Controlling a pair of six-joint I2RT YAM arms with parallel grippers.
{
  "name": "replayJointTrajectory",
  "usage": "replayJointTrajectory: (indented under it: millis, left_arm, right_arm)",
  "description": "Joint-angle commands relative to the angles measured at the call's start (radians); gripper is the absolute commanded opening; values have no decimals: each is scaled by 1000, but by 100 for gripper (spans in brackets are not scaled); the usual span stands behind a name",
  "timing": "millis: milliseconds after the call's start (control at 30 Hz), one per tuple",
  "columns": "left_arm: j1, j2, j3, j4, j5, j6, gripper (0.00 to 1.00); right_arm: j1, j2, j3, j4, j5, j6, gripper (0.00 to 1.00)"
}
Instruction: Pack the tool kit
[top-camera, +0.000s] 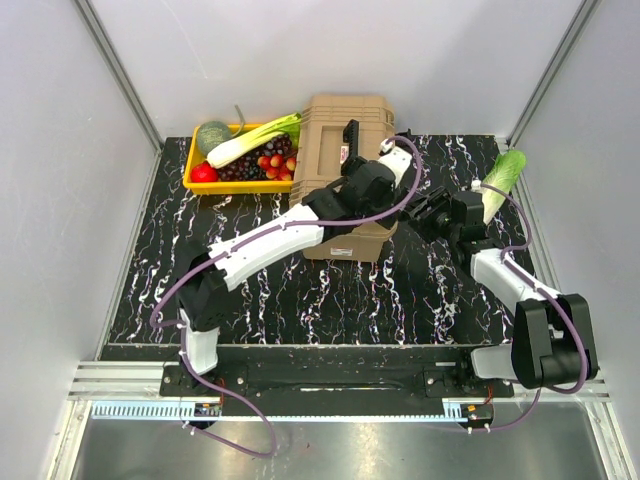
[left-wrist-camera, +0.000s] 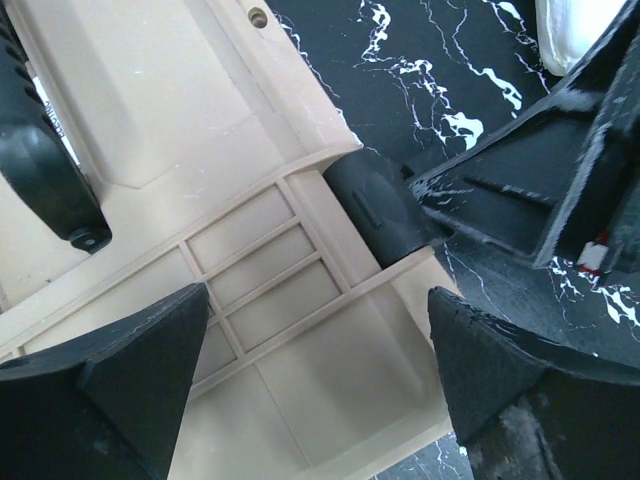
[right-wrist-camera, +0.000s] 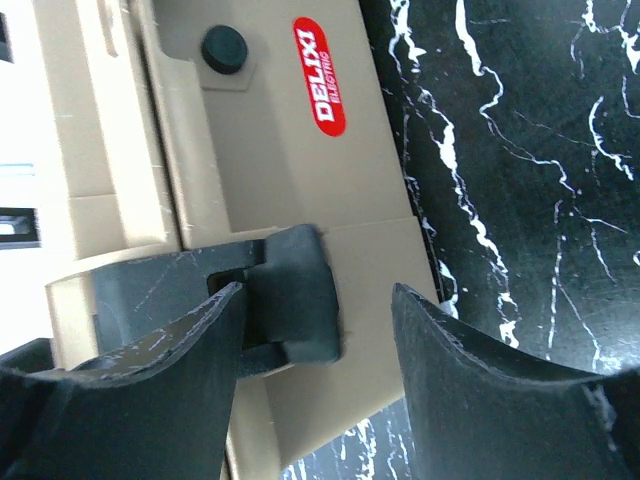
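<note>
Tan toolbox (top-camera: 340, 150), one, lid shut, on the black marbled table (top-camera: 300, 290) just beside one yellow crate (top-camera: 195, 185); left gripper (left-wrist-camera: 320, 340) and right gripper (right-wrist-camera: 320, 320), two, both spread apart at its right edge.

Bare desk (top-camera: 330, 300) open in front of the toolbox (top-camera: 335, 130), yellow crate (top-camera: 196, 182) just beside its left side, left arm (top-camera: 265, 245) slanting across its front, leafy vegetable (top-camera: 503, 175) near the right edge
</note>
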Motion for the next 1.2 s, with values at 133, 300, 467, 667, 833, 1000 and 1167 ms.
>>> replayJointTrajectory:
  millis: [133,300,467,667,833,1000,1167]
  left_arm:
    - [5,172,125,-534,137,-150,99]
    - [7,264,268,-585,98,-207,99]
    - [7,301,309,-597,59,-214,99]
    - [8,252,274,-583,62,-217,99]
    - [14,175,262,-559,79,-197,99]
    - [22,91,277,-527,113,-160,99]
    - [33,-15,274,-476,128,-125,99]
  right_arm:
    - [46,29,30,13,-114,-108,66]
    - [46,26,25,0,-109,-129,65]
    - [46,-2,44,-94,-71,-164,64]
    - [46,-69,105,-304,33,-198,59]
    - [45,-112,214,-512,141,-261,56]
    - [45,-106,337,-671,257,-331,45]
    - [45,-33,453,-755,334,-408,26]
